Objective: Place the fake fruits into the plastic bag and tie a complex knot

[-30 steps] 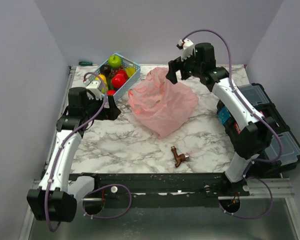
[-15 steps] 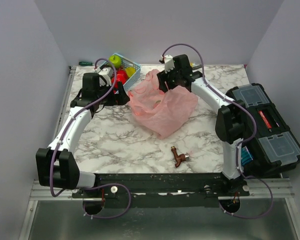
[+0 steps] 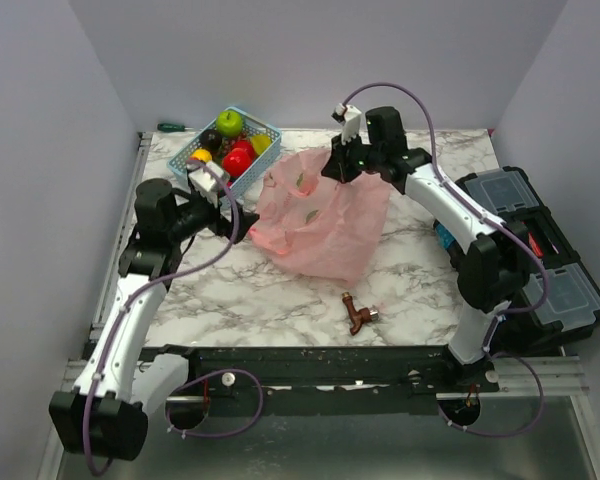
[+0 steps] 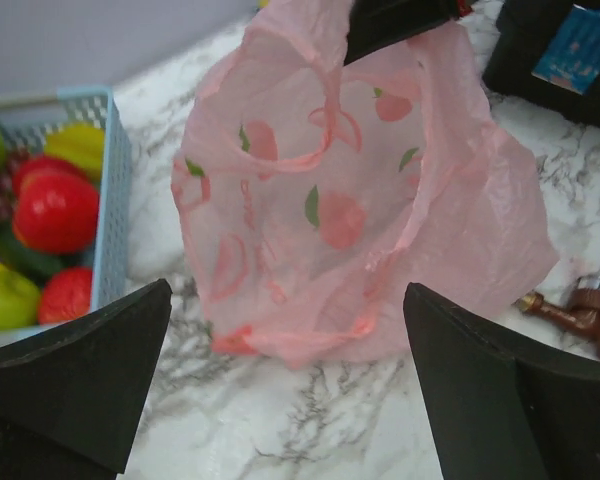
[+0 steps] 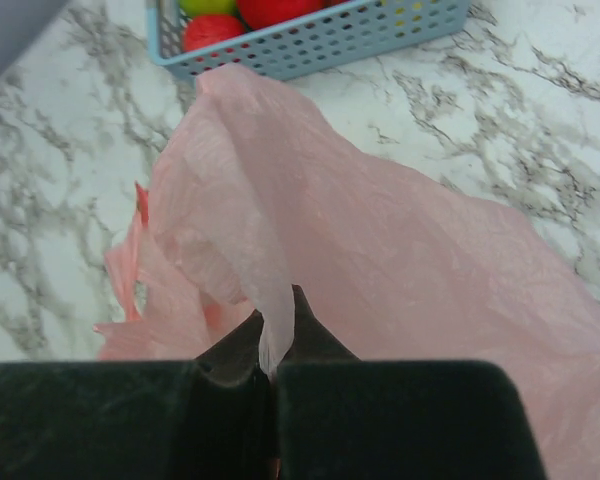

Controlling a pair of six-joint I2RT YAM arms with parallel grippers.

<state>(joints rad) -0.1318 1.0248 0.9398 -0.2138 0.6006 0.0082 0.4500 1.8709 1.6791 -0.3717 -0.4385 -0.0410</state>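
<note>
The pink plastic bag (image 3: 320, 215) stands bunched at mid-table, printed with fruit shapes. My right gripper (image 3: 338, 165) is shut on a pinched fold of the bag's top edge (image 5: 275, 300) and holds it up. My left gripper (image 3: 237, 220) hovers high just left of the bag, open, with nothing between its fingers (image 4: 80, 370); the bag (image 4: 360, 200) fills the view ahead of it. The fake fruits (image 3: 232, 145) lie in a light-blue basket (image 3: 270, 130) at the back left: green, red, yellow and dark ones. No knot is in view.
A brass tap fitting (image 3: 358, 314) lies on the marble near the front, right of the bag's foot. A black toolbox (image 3: 540, 260) lines the right edge. A green-handled screwdriver (image 3: 170, 127) lies behind the basket. Walls close in on three sides.
My right gripper has closed on the bag's top edge. My left arm has drawn back from the basket to the bag's left side.
</note>
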